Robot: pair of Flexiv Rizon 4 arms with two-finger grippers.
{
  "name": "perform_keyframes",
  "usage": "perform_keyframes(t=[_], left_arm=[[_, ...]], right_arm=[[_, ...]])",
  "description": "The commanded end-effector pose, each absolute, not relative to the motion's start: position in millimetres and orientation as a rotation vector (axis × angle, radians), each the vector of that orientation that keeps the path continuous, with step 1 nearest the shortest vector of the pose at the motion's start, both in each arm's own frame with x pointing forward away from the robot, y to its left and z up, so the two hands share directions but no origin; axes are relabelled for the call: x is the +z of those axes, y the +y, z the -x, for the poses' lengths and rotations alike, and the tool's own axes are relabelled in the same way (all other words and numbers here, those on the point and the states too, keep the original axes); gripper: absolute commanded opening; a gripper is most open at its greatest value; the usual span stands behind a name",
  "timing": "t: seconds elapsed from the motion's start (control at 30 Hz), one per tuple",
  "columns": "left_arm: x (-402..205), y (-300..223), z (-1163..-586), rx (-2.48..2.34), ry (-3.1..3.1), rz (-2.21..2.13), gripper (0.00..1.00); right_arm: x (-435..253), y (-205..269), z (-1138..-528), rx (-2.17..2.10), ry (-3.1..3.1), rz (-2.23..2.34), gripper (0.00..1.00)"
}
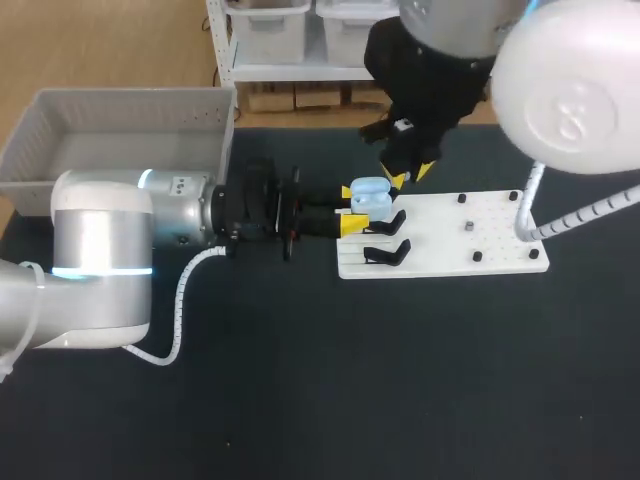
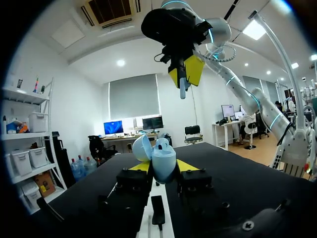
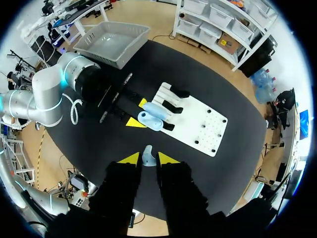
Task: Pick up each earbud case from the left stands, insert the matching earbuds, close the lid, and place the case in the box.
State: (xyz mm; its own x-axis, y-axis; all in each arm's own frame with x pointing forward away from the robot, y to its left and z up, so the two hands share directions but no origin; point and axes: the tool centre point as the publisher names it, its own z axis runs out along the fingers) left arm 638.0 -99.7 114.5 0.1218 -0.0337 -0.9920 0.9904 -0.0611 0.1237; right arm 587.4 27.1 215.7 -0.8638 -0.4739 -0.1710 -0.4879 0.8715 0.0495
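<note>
My left gripper (image 1: 350,208) is shut on a light blue earbud case (image 1: 370,197), holding it just over the left end of the white board (image 1: 450,240). In the left wrist view the case (image 2: 161,157) stands between the yellow fingertips with its lid (image 2: 141,147) swung open. High above the case hangs my right gripper (image 2: 185,72), shut on a small light blue earbud (image 2: 183,89) that points down. The right wrist view looks straight down past that earbud (image 3: 147,153) in its own gripper (image 3: 147,158) onto the case (image 3: 151,119).
Three black stands (image 1: 385,252) sit on the board's left end under and beside the case; small black pegs dot its right half. A grey basket (image 1: 120,97) stands at the table's back left. My right arm's white cable (image 1: 530,210) hangs over the board's right edge.
</note>
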Motion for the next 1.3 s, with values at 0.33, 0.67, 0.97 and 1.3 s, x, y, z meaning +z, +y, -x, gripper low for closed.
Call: perform_keyframes(t=[0.33,0.67,0.97,1.3], left_arm=[[113.4,-99.5,-637.0,-1.173,1.064,-1.285,0.00],[113.4,-99.5,-637.0,-1.173,1.064,-1.285,0.00],[113.4,-99.5,-637.0,-1.173,1.064,-1.285,0.00],[113.4,-99.5,-637.0,-1.173,1.064,-1.285,0.00]], right_arm=[[216.2,28.1,-589.2,0.136,2.895,0.749,0.00],[209.6,39.6,-591.4,0.121,2.850,0.803,0.00],[199.2,56.7,-596.7,0.057,2.857,0.883,0.00],[192.6,62.3,-601.4,0.001,2.869,0.867,0.00]])
